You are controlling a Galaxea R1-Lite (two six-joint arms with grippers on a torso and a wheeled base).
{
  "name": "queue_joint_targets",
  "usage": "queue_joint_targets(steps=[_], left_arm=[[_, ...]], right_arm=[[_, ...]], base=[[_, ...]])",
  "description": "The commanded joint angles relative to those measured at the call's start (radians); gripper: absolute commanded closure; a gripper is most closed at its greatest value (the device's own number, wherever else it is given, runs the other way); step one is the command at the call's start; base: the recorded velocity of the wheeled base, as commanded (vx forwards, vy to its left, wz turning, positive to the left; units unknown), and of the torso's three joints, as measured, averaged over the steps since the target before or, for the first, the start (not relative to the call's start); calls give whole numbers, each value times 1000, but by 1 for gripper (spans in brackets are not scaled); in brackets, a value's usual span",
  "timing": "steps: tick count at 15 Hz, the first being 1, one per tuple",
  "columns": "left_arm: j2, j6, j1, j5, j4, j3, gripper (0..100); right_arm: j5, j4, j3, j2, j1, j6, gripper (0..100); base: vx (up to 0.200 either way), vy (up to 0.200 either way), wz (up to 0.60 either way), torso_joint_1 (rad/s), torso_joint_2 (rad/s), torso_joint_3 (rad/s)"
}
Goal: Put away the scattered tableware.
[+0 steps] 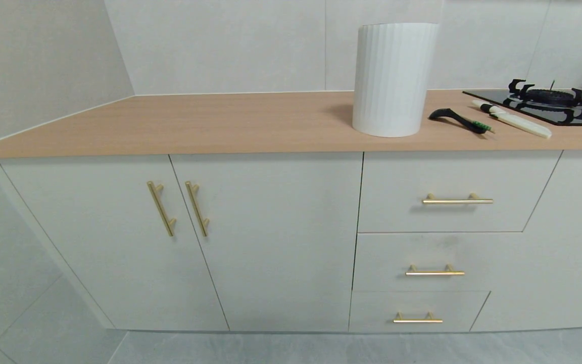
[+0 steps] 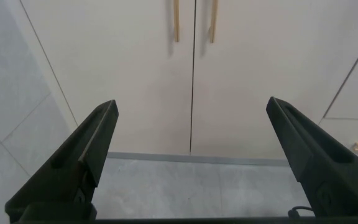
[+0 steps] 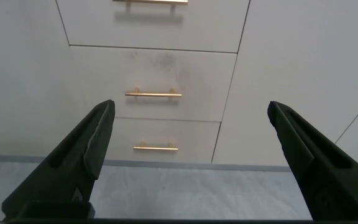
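On the wooden countertop [image 1: 195, 124] stands a tall white ribbed container [image 1: 393, 78]. Just right of it lie a black utensil with a green-tipped handle [image 1: 460, 120] and a white-handled knife [image 1: 513, 119]. My left gripper [image 2: 191, 109] is open and held low, facing the double cabinet doors [image 2: 194, 74], nothing between its fingers. My right gripper [image 3: 191, 111] is open too, low in front of the stack of drawers [image 3: 154, 87], and holds nothing.
A black gas hob [image 1: 548, 103] sits at the counter's right end. Below the counter are two doors with gold handles [image 1: 177, 207] and three drawers with gold handles [image 1: 456, 200]. Grey tiled floor [image 1: 296, 349] runs along the cabinet base; a wall closes the left side.
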Motion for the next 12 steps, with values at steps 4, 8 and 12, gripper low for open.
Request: queue_joint_targets(steps=[4,8,12], left_arm=[[0,-1,0,1,0,0,0],[0,-1,0,1,0,0,0],[0,-1,0,1,0,0,0]], right_arm=[[12,-18,-69,9,3,-4,0],[127,58,-267,345,35,-8,0],[161,55,-439,825,49,-11,0]], base=[[0,0,0,0,0,0],[0,0,0,0,0,0],[0,0,0,0,0,0]])
